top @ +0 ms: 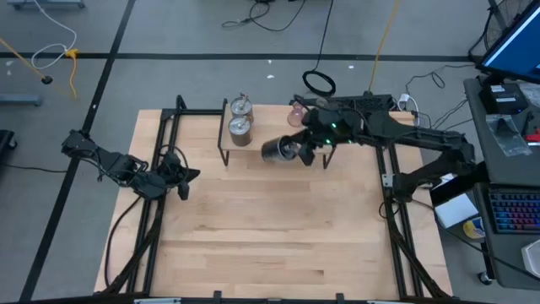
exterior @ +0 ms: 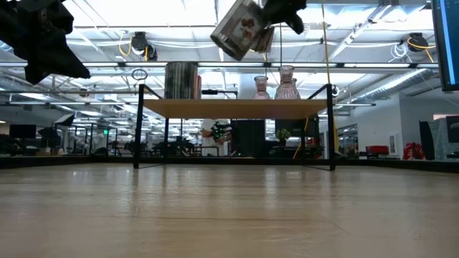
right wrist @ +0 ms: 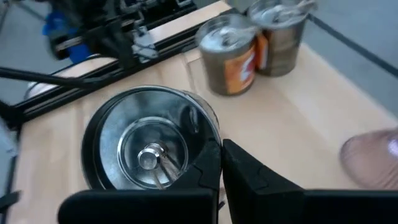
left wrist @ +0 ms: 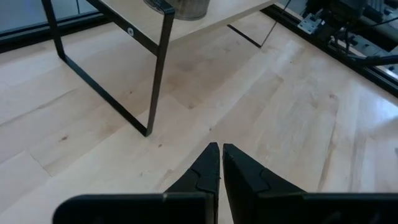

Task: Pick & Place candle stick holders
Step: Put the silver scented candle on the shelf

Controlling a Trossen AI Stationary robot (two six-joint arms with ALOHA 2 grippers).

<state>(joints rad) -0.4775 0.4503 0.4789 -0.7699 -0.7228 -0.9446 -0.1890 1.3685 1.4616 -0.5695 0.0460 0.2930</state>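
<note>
Wooden table carries a small black-legged shelf at its far edge. No brand, label or writing can be read anywhere; the metal holders carry printed labels, too unclear to read.

Right arm reaches in over the table's far middle. Right gripper has its fingers pinched together on the rim of a metal holder, held in the air just beside the shelf. In the low view that holder hangs tilted, above shelf height. Its long axis lies near level in the high view, mouth toward the gripper, base toward the shelf. The right wrist view looks into its open mouth, a small spike at the centre.

Left arm waits over the table's left edge; left gripper is closed, fingertips nearly touching, holding nothing.

Two metal holders stand upright on the shelf, side by side. Two pink glass holders stand upright, narrow necks up, toward the shelf's right end in the low view.
</note>
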